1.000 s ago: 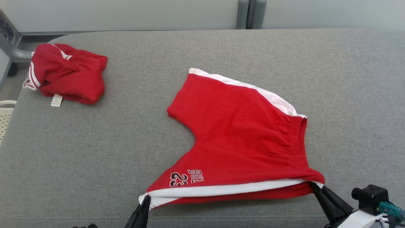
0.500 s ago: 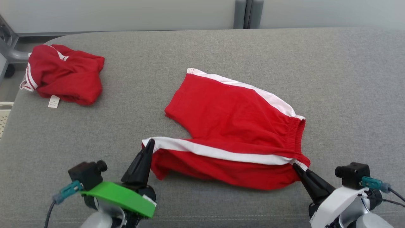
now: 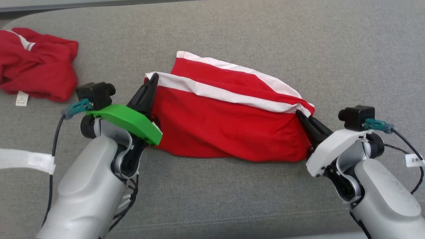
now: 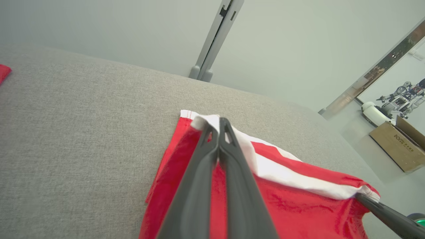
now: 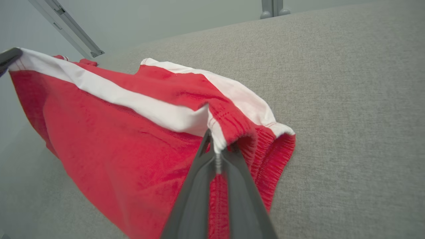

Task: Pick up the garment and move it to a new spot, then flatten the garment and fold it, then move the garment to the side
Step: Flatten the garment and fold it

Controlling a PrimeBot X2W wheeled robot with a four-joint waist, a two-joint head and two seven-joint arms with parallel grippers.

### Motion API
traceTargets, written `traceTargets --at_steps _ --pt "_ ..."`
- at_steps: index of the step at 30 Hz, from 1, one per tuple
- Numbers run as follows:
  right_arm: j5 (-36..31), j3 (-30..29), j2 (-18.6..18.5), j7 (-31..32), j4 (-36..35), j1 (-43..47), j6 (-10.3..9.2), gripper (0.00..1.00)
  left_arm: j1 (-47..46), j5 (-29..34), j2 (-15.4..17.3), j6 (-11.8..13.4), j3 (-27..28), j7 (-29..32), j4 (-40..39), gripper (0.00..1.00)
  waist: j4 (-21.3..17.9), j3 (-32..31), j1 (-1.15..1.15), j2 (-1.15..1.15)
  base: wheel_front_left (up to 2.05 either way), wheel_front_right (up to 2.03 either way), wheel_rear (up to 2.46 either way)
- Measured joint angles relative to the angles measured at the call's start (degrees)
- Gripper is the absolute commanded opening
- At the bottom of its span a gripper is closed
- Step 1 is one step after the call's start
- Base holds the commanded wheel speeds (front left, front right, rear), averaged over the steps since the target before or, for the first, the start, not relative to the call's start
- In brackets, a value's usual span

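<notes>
The garment is a pair of red shorts with white side stripes, lying across the middle of the grey cushion. Its near half is lifted and carried over the far half. My left gripper is shut on the white-striped leg hem corner. At the other end my right gripper is shut on the waistband corner. The lifted layer hangs between the two grippers as a red sheet. The far white stripe rests on the cushion.
A second crumpled red garment with a white label lies at the cushion's far left. In the left wrist view, a cardboard box stands on the floor beyond the cushion's right end. A grey partition post rises behind the cushion.
Both grippers have carried the near edge of the shorts away from me, over the far half. The printed leg has turned under. The head camera has tilted down.
</notes>
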Motion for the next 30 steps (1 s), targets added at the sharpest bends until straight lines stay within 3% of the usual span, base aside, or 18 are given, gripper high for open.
traceTargets --at_steps 14,30 --pt "-1.0 3.5 3.2 -1.5 8.9 -13.0 0.00 0.00 -18.4 1.5 -2.2 -1.7 -3.1 -2.1 17.0 0.00 -4.6 9.5 0.01 0.00 0.00 0.00 0.00" --pt "-0.2 3.7 3.9 -6.3 13.8 -17.7 0.05 0.00 -24.6 -2.5 -0.8 -1.7 -6.3 -5.3 23.6 0.00 -7.3 14.0 0.01 0.00 0.00 0.00 0.00"
